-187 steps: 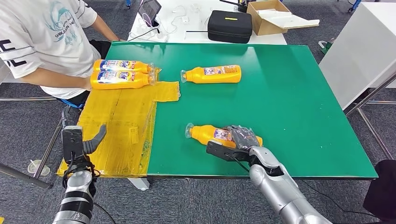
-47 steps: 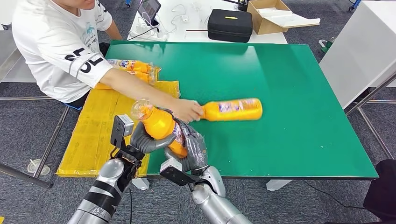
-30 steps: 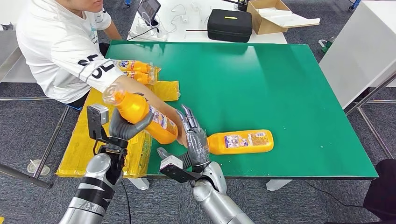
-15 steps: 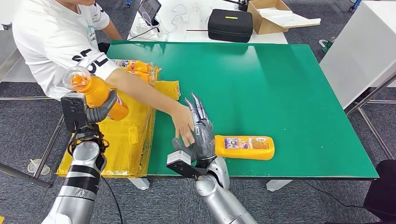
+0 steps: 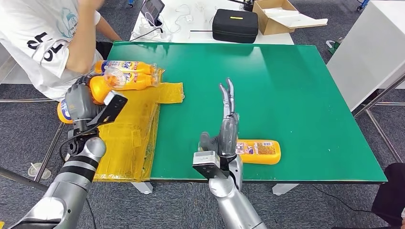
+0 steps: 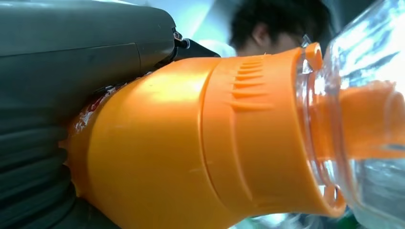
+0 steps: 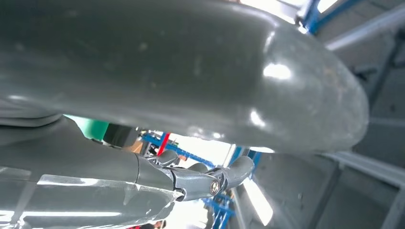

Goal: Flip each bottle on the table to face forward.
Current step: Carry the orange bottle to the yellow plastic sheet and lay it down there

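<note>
Nearest, at the near edge of the green desk [image 5: 296, 95], an orange bottle [image 5: 258, 151] is seen lying on its side, just right of the right hand [image 5: 227, 125], which is raised with its fingers [image 5: 226, 98] stretched out straight and nothing held. To the left, over the yellow sheet [image 5: 128, 129], a second orange bottle [image 5: 99, 88] is gripped in the left hand [image 5: 79, 103], its clear cap toward the far right. Farther back, two more bottles [image 5: 129, 74] are laid side by side before a person [image 5: 43, 38] in a white shirt.
</note>
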You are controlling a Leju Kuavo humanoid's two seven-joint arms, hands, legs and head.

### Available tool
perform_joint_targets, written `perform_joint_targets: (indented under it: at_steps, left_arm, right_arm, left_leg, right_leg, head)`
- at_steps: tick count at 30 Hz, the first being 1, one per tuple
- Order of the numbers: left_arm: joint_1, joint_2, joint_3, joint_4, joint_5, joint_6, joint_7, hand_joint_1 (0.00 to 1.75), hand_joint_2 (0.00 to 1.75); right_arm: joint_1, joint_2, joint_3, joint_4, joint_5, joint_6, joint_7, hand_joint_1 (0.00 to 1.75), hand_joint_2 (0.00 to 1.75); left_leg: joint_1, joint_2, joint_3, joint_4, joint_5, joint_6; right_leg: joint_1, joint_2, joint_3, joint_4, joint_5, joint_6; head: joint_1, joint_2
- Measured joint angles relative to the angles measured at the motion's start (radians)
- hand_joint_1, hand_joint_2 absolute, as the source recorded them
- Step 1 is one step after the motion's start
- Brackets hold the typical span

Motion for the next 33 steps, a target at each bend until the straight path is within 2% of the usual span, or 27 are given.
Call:
perform_joint_targets:
  at_steps: [3, 6, 10, 19, 33]
  left_arm:
    - [-0.035, 0.028, -0.060, 0.099, -0.114, -0.050, 0.063, 1.75, 1.75]
    - [-0.053, 0.043, -0.097, 0.157, -0.139, -0.081, 0.077, 1.75, 1.75]
    - [-0.071, 0.061, -0.130, 0.214, -0.151, -0.196, 0.035, 1.75, 1.75]
    - [-0.100, 0.089, -0.159, 0.282, -0.138, -0.377, -0.005, 1.75, 1.75]
    - [-0.115, 0.098, -0.164, 0.314, -0.131, -0.396, -0.010, 1.75, 1.75]
  right_arm:
    - [0.018, -0.007, 0.001, -0.062, -0.038, 0.000, 0.000, 0.00, 0.00]
    - [0.028, -0.012, 0.002, -0.094, -0.048, 0.001, 0.000, 0.00, 0.00]
    - [0.029, -0.023, 0.021, -0.102, -0.077, 0.001, 0.000, 0.00, 0.00]
    - [0.029, -0.045, 0.066, -0.095, -0.107, 0.006, 0.000, 0.00, 0.00]
    - [0.024, -0.051, 0.079, -0.077, -0.108, 0.010, 0.000, 0.00, 0.00]
  left_leg:
    - [0.000, 0.000, 0.000, 0.000, 0.000, 0.000]
    - [0.000, 0.000, 0.000, 0.000, 0.000, 0.000]
    - [0.000, 0.000, 0.000, 0.000, 0.000, 0.000]
    - [0.000, 0.000, 0.000, 0.000, 0.000, 0.000]
    - [0.000, 0.000, -0.001, 0.000, 0.000, 0.000]
  right_leg:
    - [0.000, 0.000, 0.000, 0.000, 0.000, 0.000]
    - [0.000, 0.001, 0.000, 0.000, 0.000, 0.000]
    - [0.000, 0.001, 0.000, 0.000, 0.000, 0.000]
    - [0.000, 0.001, 0.000, 0.000, 0.000, 0.000]
    - [0.000, 0.001, 0.000, 0.000, 0.000, 0.000]
  head:
    - [0.000, 0.000]
    - [0.000, 0.000]
    - [0.000, 0.000]
    - [0.000, 0.000]
    - [0.000, 0.000]
